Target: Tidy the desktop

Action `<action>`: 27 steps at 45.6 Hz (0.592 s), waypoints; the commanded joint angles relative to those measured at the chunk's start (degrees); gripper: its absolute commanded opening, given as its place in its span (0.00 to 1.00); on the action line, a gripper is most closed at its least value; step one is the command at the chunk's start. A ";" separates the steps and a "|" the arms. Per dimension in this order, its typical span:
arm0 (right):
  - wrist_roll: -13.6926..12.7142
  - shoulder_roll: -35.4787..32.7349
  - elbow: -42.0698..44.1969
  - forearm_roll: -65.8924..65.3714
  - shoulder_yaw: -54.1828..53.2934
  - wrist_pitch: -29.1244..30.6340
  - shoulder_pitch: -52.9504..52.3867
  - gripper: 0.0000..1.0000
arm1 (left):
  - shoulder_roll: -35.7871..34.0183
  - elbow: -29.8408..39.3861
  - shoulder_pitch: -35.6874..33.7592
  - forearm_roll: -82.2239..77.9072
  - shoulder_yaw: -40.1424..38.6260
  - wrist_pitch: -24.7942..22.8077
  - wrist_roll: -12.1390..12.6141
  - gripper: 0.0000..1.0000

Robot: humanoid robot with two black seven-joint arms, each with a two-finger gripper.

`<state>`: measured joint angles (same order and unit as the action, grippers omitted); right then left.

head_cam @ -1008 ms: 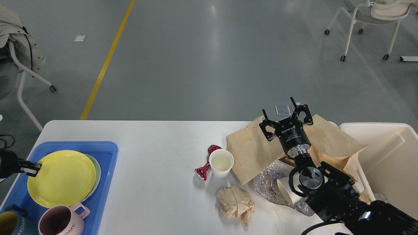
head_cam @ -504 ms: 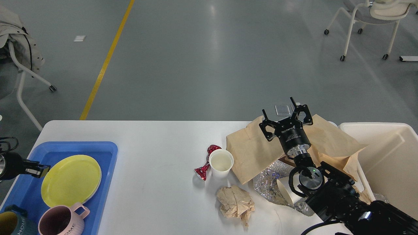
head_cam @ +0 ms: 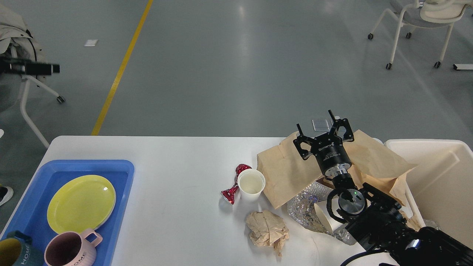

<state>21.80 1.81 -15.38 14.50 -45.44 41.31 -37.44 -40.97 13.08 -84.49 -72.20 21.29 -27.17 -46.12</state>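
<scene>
Left claw [head_cam: 55, 68] lifted clear of blue plastic tray [head_cam: 125, 173], opening unreadable, yellow round plate [head_cam: 81, 203] left stacked there | right claw [head_cam: 321, 129] unmoved, fingers spread, empty, above brown paper bag [head_cam: 284, 170] | white bench [head_cam: 177, 162] central, litter remaining.

Your left gripper [head_cam: 55, 68] is no longer down at the blue tray [head_cam: 40, 173]: a second ago it sat at the left rim of the yellow plate [head_cam: 81, 203], half a second ago just left of it, and now it is raised high at the far left, over the floor beside the chair. You cannot tell how its fingers stand; it is too dark and small. The yellow plate has shifted right across the tray since the first picture and now covers the pale plate beneath it.
</scene>
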 commanded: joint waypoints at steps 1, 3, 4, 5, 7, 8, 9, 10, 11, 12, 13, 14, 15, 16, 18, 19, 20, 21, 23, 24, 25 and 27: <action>0.00 0.03 0.00 0.00 0.00 0.00 0.08 1.00 | 2.20 0.02 -7.27 19.15 -3.44 -21.66 1.38 0.87; 0.00 0.03 0.00 -0.09 0.00 0.00 0.00 1.00 | 2.74 0.02 -6.92 28.73 -5.46 -27.64 2.79 0.87; 0.00 0.03 0.00 0.00 0.00 0.00 0.08 1.00 | 2.91 0.02 -6.74 33.39 -6.43 -27.83 3.58 0.87; 0.00 -0.06 0.00 0.00 0.00 0.00 0.08 1.00 | 3.00 0.02 -6.39 38.14 -7.39 -27.83 4.37 0.87; 0.00 0.03 0.00 0.00 0.00 0.00 0.08 1.00 | 2.91 0.54 -4.73 46.93 -9.07 -27.83 5.17 0.87; 0.00 -0.06 0.00 0.00 0.00 0.00 0.00 1.00 | 2.74 0.54 -3.15 51.50 -10.03 -27.83 5.17 0.87; 0.00 0.03 0.00 0.00 0.00 0.00 0.08 1.00 | 2.74 0.54 -1.40 55.81 -11.00 -27.83 5.17 0.87; 0.00 -0.06 0.00 0.00 0.00 0.00 0.08 1.00 | 2.74 0.54 0.45 59.68 -12.40 -27.83 5.08 0.87; 0.00 0.03 0.00 0.00 0.00 0.00 0.08 1.00 | 2.74 0.63 2.21 63.55 -13.98 -27.83 5.08 0.87; 0.00 0.03 0.00 0.00 0.00 0.00 0.08 1.00 | 2.74 0.81 3.62 66.37 -15.91 -27.83 5.08 0.87; 0.00 -0.06 0.00 0.00 0.00 0.00 0.08 1.00 | 3.00 0.98 5.11 69.10 -17.67 -27.83 5.08 0.87; 0.00 0.03 0.00 0.00 0.00 0.00 0.08 1.00 | 3.09 0.98 6.43 71.04 -19.34 -27.83 5.17 0.87; 0.00 0.03 0.00 0.00 0.00 0.00 0.08 1.00 | 3.09 1.16 7.66 71.84 -20.75 -27.83 5.25 0.87; 0.00 -0.06 0.00 0.00 0.00 0.00 0.08 1.00 | 3.18 1.16 8.72 71.85 -22.24 -27.83 5.26 0.87; 0.00 0.03 0.00 0.00 0.00 0.00 0.00 1.00 | 3.26 1.16 10.74 71.85 -24.01 -27.83 5.34 0.87; 0.00 -0.06 0.00 0.00 0.00 0.00 0.08 1.00 | 3.35 1.16 11.62 71.85 -24.45 -27.83 5.43 0.87; 0.00 -0.06 0.00 -0.09 0.00 0.00 0.08 1.00 | 3.53 1.16 12.41 71.85 -24.89 -27.83 5.43 0.88; 0.00 0.03 0.00 0.00 0.00 0.00 0.08 1.00 | 3.62 1.16 13.20 71.85 -25.24 -27.83 5.43 0.90; 0.00 0.03 0.00 0.00 0.00 0.00 0.08 1.00 | 4.49 1.16 14.52 71.93 -25.51 -27.83 5.43 0.94; 0.00 -0.06 0.00 -0.09 0.00 0.00 0.00 1.00 | 5.28 1.16 14.96 72.02 -25.68 -27.83 5.43 0.94; 0.00 -0.06 0.00 -0.09 0.00 0.00 0.08 1.00 | 6.07 1.16 15.32 72.02 -25.95 -27.83 5.43 0.94; 0.00 -0.06 0.00 0.00 0.00 0.00 0.08 1.00 | 7.48 1.07 15.84 72.20 -26.47 -27.83 5.43 0.95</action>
<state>21.80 1.80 -15.38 14.48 -45.44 41.31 -37.36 -36.61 14.21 -70.94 -0.37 -3.80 -55.00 -40.72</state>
